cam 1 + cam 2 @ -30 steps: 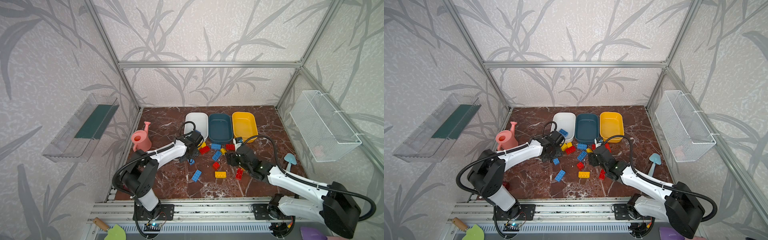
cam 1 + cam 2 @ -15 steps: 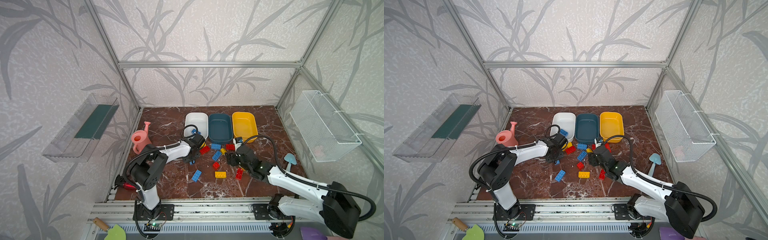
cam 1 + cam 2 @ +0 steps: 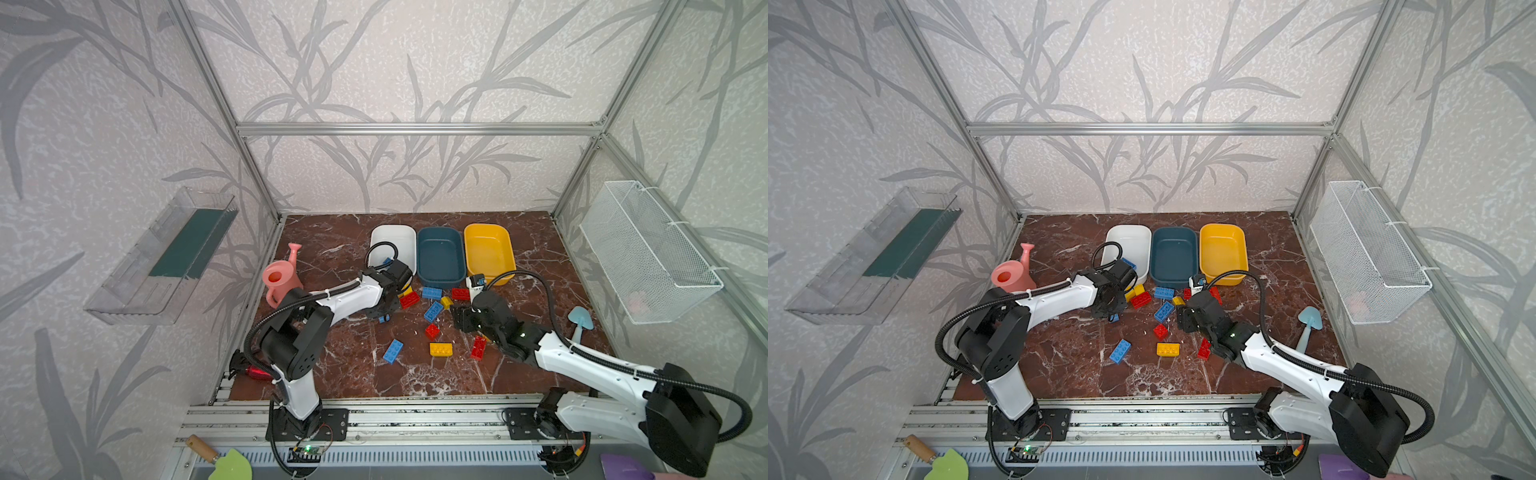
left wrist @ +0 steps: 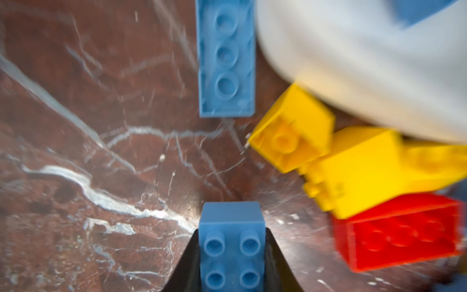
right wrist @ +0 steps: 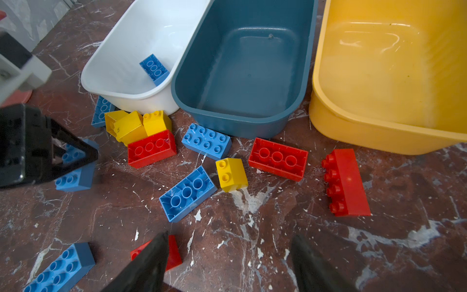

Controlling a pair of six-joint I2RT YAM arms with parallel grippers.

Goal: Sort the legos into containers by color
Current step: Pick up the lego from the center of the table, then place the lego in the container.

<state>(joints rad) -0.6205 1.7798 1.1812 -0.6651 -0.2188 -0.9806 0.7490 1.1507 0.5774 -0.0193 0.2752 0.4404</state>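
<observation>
The table (image 3: 332, 374) carries three containers: the white container (image 5: 121, 50), the teal container (image 5: 252, 75) and the yellow container (image 5: 379, 75), which is cut off. The left gripper (image 4: 232, 252) is clenched on one small blue lego (image 4: 231, 222) near the white container. The released right gripper (image 5: 230, 236) half hides one red lego (image 5: 174, 255). One blue lego (image 5: 154, 68) lies inside the white container.

A dark red-brown marble tabletop (image 3: 353, 374) with white veins carries everything. Toward the back, three shallow rounded plastic tubs stand close side by side: a white tub (image 3: 399, 245), a dark teal tub (image 3: 440, 257) in the middle and a yellow tub (image 3: 488, 249). A pink plastic watering can (image 3: 280, 280) stands near the left edge, and a pale blue plastic toy shovel (image 3: 579, 320) lies near the right edge.

Studded plastic bricks lie scattered in front of the tubs. A cluster of yellow bricks (image 5: 131, 126) sits against the white tub, with a red oblong brick (image 5: 151, 149) touching it. A blue oblong brick (image 5: 206, 141) lies just before the teal tub. Nearer the front, a second blue oblong (image 3: 392, 351), a yellow oblong (image 3: 440, 349) and a second red oblong (image 3: 478, 347) lie apart from one another.
</observation>
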